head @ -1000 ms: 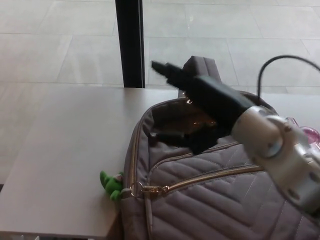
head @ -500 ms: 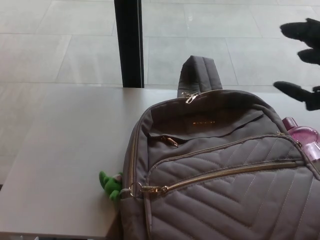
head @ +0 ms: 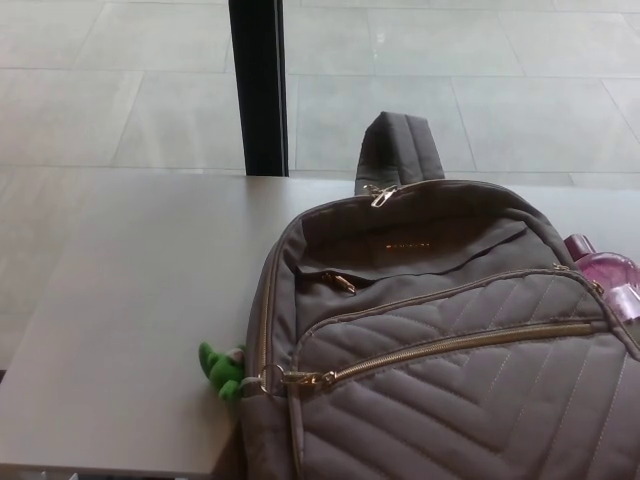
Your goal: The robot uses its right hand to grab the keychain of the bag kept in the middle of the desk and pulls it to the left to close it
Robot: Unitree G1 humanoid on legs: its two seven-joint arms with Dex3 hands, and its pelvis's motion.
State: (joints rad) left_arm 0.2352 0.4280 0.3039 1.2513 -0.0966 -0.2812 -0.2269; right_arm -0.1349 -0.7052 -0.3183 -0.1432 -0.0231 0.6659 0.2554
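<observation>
Right hand: out of frame, left too, so neither grip can be read. Bag (head: 440,350) lies flat mid-desk (head: 130,300), front panel up. Green keychain (head: 222,368) rests at its near-left corner, beside the gold zip pull (head: 300,379) at the track's left end; zip judged closed.

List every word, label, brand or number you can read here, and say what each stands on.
No text here can be read.
Gold brand mark on the front of the grey backpack: too small and blurred to read.
Pink bottle, green keychain toy, desk: no lettering visible.
</observation>
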